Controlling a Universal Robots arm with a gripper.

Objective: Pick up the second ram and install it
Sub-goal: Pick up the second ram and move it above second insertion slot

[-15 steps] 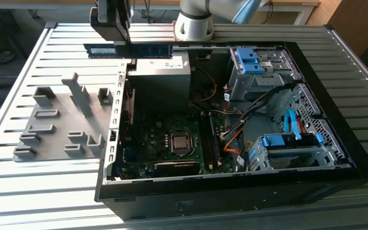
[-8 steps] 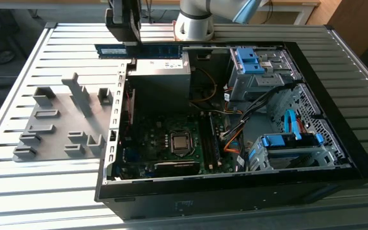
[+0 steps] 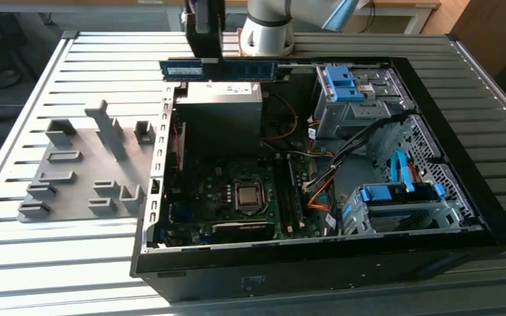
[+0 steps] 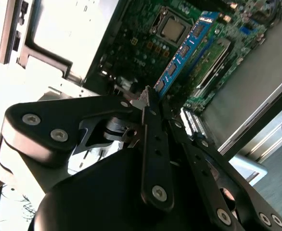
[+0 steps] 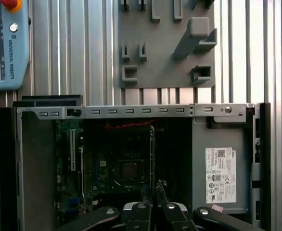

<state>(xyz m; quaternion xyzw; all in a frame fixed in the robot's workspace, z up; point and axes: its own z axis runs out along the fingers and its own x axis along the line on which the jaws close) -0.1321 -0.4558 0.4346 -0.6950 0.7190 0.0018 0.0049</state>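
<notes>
The gripper (image 3: 205, 58) is clamping the second ram (image 3: 235, 69) level at the twelve o'clock edge of the case (image 3: 499, 224), above the power supply (image 3: 221, 99). I'd judge this is the carrying step. Seating it is calling for careful alignment with the memory slots (image 3: 290, 194) toward six o'clock.

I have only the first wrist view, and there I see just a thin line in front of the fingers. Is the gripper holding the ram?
Observer: Yes. In the exterior view the gripper is shut on the ram, a blue stick held level.
Operator: Where is it over the case?
Observer: By the power supply, not yet down at the motherboard.
Operator: Is anything close beside it?
Observer: The blue drive latches stand to the exterior view's right of the ram, apart from it.
</notes>
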